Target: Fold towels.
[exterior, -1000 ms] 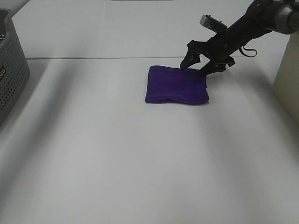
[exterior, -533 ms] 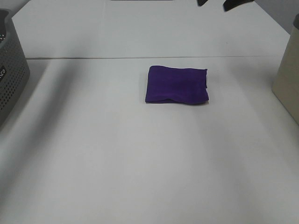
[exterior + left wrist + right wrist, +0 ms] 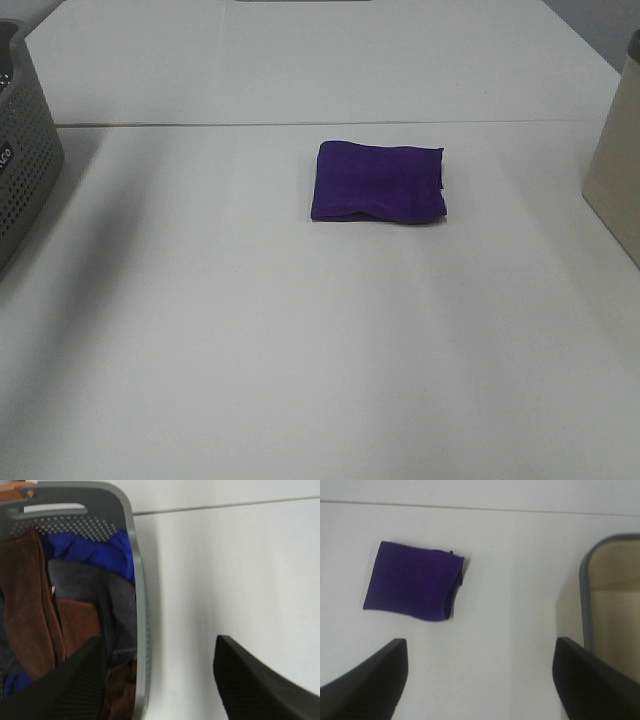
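One purple towel (image 3: 378,181) is lying folded on the desk (image 3: 300,350), nearer the far edge and right of centre. Only the left wrist view is showing the grey basket's (image 3: 135,605) contents (brown, blue, grey cloths). Left gripper (image 3: 160,680) is hanging part open and right gripper (image 3: 480,680) open, both holding nothing, the right one above the towel's side of the desk

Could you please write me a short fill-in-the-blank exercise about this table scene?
1. The folded towel on the white table is ____ in colour.
2. The grey basket beside the left gripper is filled with ____.
3. The right gripper hangs above the table with its fingers spread ____.
4. The beige bin near the right gripper looks ____ inside.

Missing words: purple; cloths; open; empty
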